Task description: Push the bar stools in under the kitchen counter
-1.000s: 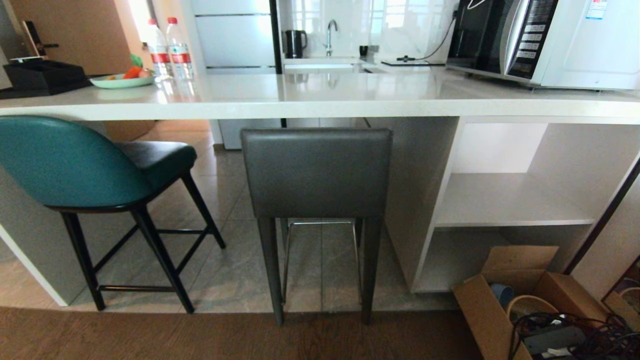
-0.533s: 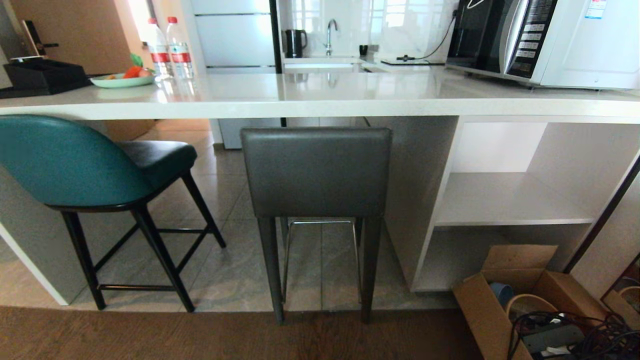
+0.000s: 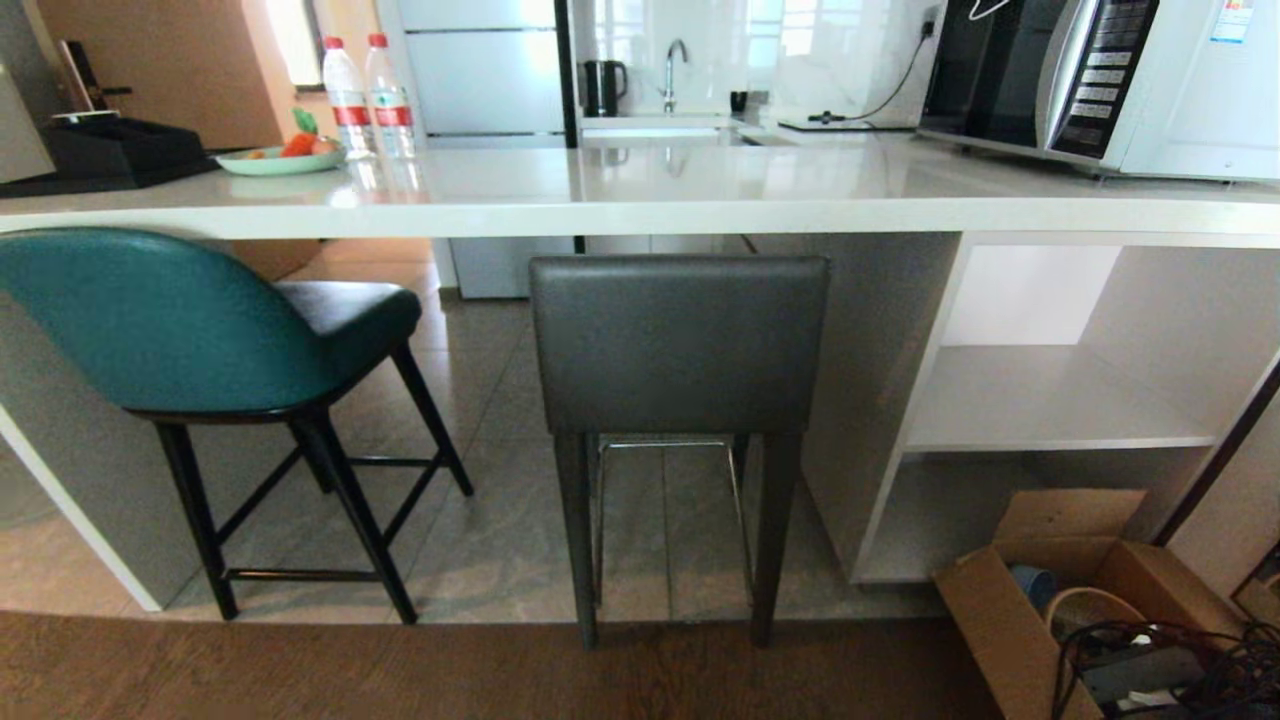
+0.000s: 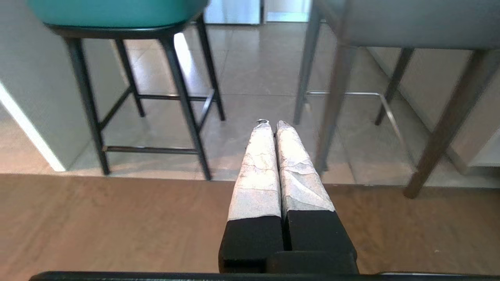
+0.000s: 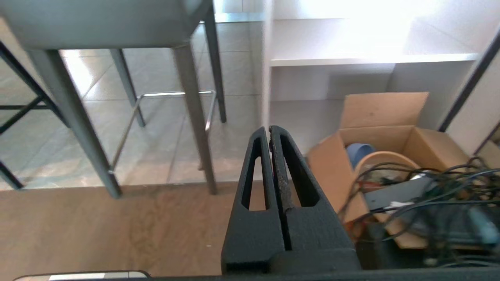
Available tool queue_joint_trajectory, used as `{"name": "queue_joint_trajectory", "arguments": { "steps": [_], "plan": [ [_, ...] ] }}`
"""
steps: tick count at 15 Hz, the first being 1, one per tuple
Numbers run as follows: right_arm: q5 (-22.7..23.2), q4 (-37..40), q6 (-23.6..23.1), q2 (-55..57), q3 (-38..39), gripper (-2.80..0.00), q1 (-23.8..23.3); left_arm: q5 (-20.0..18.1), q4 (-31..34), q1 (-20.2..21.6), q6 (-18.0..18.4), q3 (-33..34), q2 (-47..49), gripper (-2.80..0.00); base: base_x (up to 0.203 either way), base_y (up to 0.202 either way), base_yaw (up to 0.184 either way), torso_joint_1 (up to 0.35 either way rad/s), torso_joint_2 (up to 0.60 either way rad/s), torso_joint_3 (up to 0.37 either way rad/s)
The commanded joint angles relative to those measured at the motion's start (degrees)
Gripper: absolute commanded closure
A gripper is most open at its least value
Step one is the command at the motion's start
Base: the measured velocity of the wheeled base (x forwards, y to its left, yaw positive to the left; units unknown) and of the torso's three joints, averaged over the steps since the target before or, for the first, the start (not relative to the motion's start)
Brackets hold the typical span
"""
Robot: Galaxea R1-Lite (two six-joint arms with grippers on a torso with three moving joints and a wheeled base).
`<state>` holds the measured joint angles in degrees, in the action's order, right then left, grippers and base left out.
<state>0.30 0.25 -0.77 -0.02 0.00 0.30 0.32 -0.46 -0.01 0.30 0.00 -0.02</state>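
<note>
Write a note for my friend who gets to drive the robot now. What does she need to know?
Left gripper: shut, empty, held low over the wood floor, facing the gap between the stools.
Right gripper: shut, empty, low, between the grey stool and the cardboard box.
Neither touches a stool.
Teal stool: on the left, turned at an angle, back sticking out from the counter.
Grey stool: middle, square to the counter, back just below its front edge, rear legs at the line between tile and wood.
Done: the grey stool looks about in.
Left: probably the teal stool; square it up and push it under.
</note>
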Motion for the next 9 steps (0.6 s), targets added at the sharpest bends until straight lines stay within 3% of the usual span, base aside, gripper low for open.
{"name": "queue_joint_trajectory", "arguments": {
  "steps": [1,9],
  "plan": [
    [0.0,0.0,0.0,0.0,0.3,0.00,0.0,0.0,0.0,0.0,0.0,0.2,0.1,0.00,0.000,0.200,-0.002,0.004,0.00,0.006],
    [0.0,0.0,0.1,0.0,0.3,0.00,0.0,0.0,0.0,0.1,0.0,0.2,0.1,0.00,0.000,0.198,-0.002,0.000,0.00,0.001]
  ]
}}
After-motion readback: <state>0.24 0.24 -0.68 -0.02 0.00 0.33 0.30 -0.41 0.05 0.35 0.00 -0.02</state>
